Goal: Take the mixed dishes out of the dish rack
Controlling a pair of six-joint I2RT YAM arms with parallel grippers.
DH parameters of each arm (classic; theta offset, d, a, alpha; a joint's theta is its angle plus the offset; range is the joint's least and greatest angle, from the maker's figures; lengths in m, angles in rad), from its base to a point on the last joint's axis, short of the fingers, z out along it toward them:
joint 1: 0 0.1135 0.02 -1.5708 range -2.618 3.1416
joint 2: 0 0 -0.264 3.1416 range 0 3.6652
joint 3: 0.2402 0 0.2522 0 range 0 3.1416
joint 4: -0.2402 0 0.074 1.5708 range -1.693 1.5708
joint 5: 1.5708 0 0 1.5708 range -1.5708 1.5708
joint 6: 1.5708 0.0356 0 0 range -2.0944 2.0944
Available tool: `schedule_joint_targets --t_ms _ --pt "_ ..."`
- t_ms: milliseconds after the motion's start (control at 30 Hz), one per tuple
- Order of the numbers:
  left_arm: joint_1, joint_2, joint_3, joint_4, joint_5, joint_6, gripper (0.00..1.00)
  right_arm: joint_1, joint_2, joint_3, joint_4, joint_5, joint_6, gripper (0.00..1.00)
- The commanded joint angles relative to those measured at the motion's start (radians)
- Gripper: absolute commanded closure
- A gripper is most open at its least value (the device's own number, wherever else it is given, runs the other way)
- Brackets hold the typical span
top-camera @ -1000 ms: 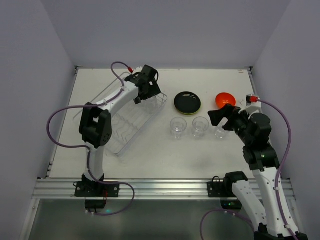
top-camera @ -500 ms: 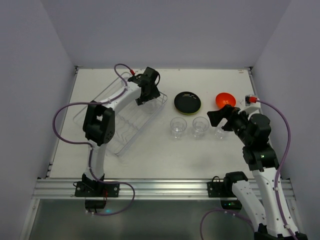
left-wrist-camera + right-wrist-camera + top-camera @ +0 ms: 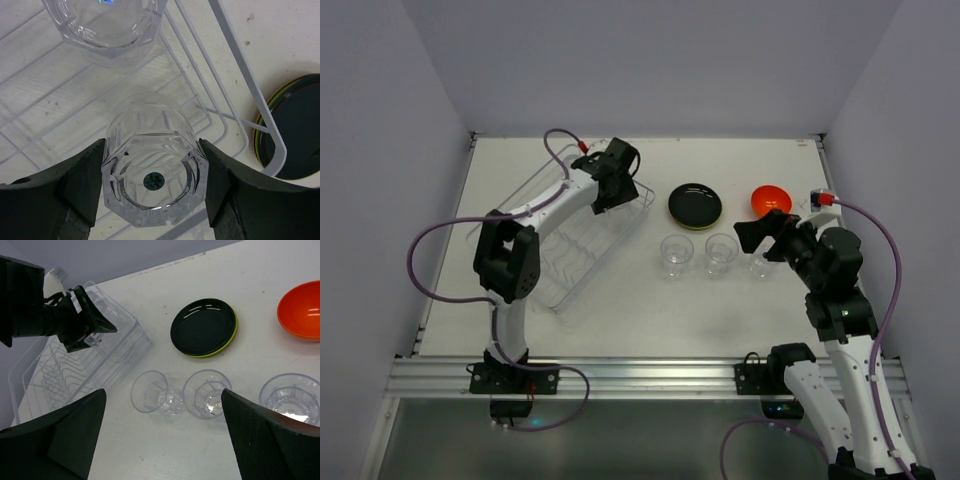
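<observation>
Cup: clear cup (image 3: 152, 175) sits in the far right corner of the rack (image 3: 240, 85), base facing the L wrist cam, a small dark dot on its bottom.
What changed: a sec ago the L claw (image 3: 151, 150) was spread wide. Now it has pulled in a lot. The L arm's elbow also swung a bit to the left, but the claw stays over the same corner.
What it means: I think the grab has begun. This cup looks like the next dish to come out.
Cup vs claw: cup is right btw the two black fingers (image 3: 80, 180), one on each side. No gap shows on either side.
L claw: pinching the cup, both pads on its walls. Can't tell how hard yet.
2nd cup: another clear cup (image 3: 105, 25) stands just past the first one, also in the rack, not touched.
Rack edge: thick wire rim runs close by the cup on the right. Lift should go straight up so the cup doesn't bump it.
Out already: 3 cups (image 3: 207, 392) in a row on the table (image 3: 165, 450), black plate (image 3: 201, 326) on top of the green plate (image 3: 231, 337), orange bowl (image 3: 302, 310) to the right.
R claw: R claw (image 3: 163, 405) is spread wide, holds nothing, hangs above the 3 cups.
Left to do: at least 2 cups. Can't see if more hide in the rack.
</observation>
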Motion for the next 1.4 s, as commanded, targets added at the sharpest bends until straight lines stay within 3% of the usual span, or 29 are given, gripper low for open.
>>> schedule_joint_targets --t_ms 0,300,500,600,667,700,767,933,1033,1367 --pt "-0.044 -0.136 -0.015 0.013 -0.055 -0.020 1.00 0.001 -0.008 -0.003 0.036 -0.029 -0.016 0.01" --pt "-0.117 -0.311 -0.090 0.021 -0.162 -0.003 1.00 0.001 0.001 -0.007 0.047 -0.060 -0.016 0.01" --pt "-0.182 -0.489 -0.196 0.084 -0.227 0.046 1.00 0.001 0.001 -0.022 0.091 -0.179 -0.025 0.01" --pt "-0.191 -0.613 -0.277 0.224 -0.118 0.118 1.00 0.001 -0.002 -0.033 0.134 -0.357 -0.039 0.01" --pt "-0.194 -0.730 -0.415 0.362 0.079 0.203 1.00 0.001 0.000 -0.056 0.224 -0.555 -0.007 0.01" --pt "-0.196 -0.768 -0.465 0.507 0.144 0.221 1.00 0.001 0.003 -0.064 0.260 -0.605 0.016 0.01" --pt "-0.202 -0.850 -0.576 0.617 0.320 0.221 1.00 0.005 0.017 -0.091 0.359 -0.684 0.092 0.01" --pt "-0.220 -0.922 -0.726 1.005 0.674 0.133 1.00 0.033 0.009 -0.249 0.817 -0.840 0.351 0.01" --pt "-0.243 -0.928 -0.823 1.216 0.772 0.022 1.00 0.077 0.026 -0.263 0.913 -0.848 0.387 0.01" --pt "-0.286 -0.888 -0.926 1.472 0.824 -0.137 1.00 0.124 0.057 -0.272 1.136 -0.908 0.455 0.06"
